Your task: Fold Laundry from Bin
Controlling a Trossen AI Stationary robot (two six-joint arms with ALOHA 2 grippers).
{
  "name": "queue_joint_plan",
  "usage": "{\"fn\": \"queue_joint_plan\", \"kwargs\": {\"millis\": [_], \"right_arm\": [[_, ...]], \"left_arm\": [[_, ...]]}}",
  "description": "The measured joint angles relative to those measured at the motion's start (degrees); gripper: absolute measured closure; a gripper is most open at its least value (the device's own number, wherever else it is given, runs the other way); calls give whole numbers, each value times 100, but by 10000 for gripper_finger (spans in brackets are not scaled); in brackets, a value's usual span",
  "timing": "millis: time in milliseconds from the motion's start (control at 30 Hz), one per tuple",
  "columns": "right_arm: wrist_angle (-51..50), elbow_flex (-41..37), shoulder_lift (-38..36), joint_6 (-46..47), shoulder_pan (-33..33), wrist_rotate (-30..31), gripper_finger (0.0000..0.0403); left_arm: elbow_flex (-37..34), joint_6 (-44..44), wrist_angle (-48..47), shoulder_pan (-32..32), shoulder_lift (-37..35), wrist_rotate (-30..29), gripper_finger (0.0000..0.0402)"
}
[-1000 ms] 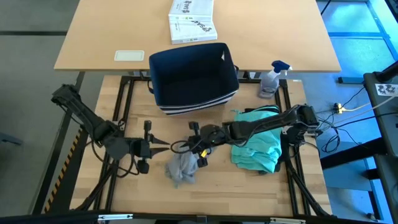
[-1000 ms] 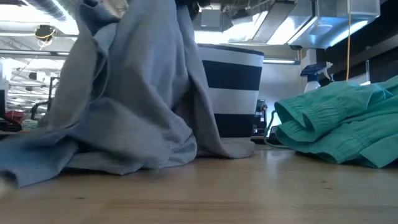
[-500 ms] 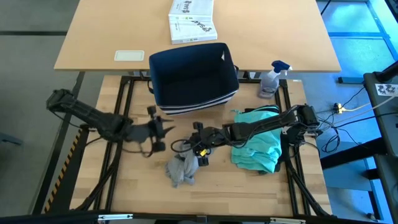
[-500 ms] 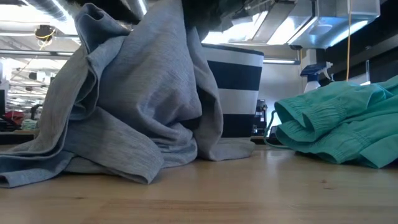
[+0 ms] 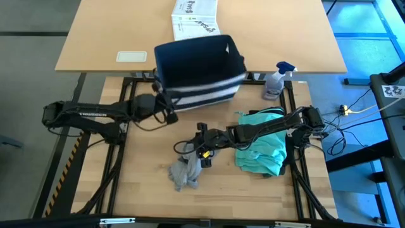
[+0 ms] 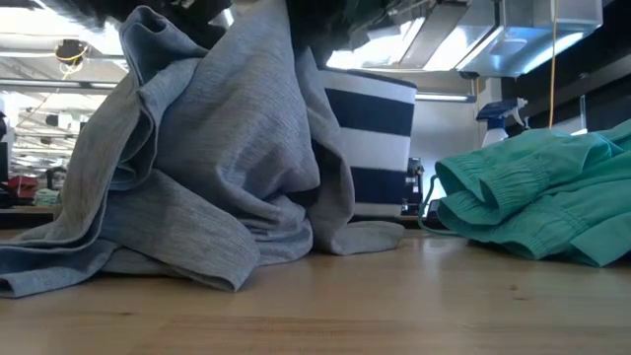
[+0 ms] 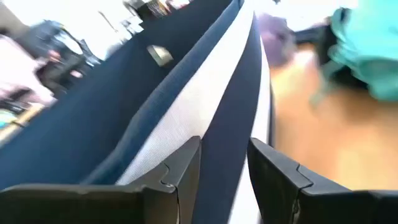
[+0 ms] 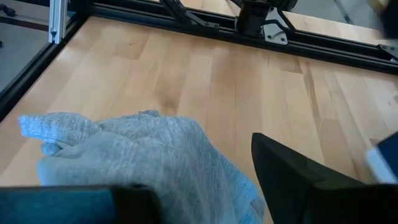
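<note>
Bin [image 5: 199, 69] sat at far edge of bench [image 5: 145, 190], tilted, partly over the neighbouring tan table [image 5: 114, 31]; navy w/ white stripes round base, also seen behind the cloth in low view [image 6: 370, 138]. Left claw [image 5: 169, 113] reached to bin's near-left corner; wrist view put the striped wall [image 7: 205, 106] between both fingers [image 7: 180, 171], narrow gap, closed on that wall or not: cannot tell. Right claw [image 5: 204, 147] hung mid-bench, just above grey shirt [image 5: 185, 172], fingers [image 8: 298, 174] parted, nothing held. Grey shirt lay crumpled in a heap toward near edge of bench, a bit left of centre; filled left half of low view [image 6: 197, 168], seen under right claw in its wrist view [image 8: 137, 155]. Teal piece [image 5: 262, 149] bunched toward right edge of bench, under right arm, well apart from grey shirt; also in low view [image 6: 532, 197]. Spray bottle [image 5: 276, 79] stood at far-right corner of bench. White printed box [image 5: 195, 19] and a pale flat card [image 5: 131, 56] lay on tan table beyond bin.
</note>
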Motion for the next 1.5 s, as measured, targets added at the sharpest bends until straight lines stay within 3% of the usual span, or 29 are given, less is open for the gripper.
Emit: {"fn": "queue_joint_plan", "kwargs": {"millis": [200,400,633,867,1300,1500], "right_arm": [[1,0,0,0,0,3,221],[-88,0,0,-2,0,2,221],[-136,0,0,-4,0,2,221],[-168,0,0,-4,0,2,221],[-197,-1,0,-4,0,2,221],[-308,-2,1,-5,0,4,221]], "left_arm": [[-43,635,978,978,300,203,271],[-39,657,697,1858,608,267,271],[-39,341,971,2421,1033,1305,271],[-61,-379,710,2313,1413,2341,271],[-61,-752,405,1674,2265,2126,271],[-32,-486,395,1079,2082,2313,271]]}}
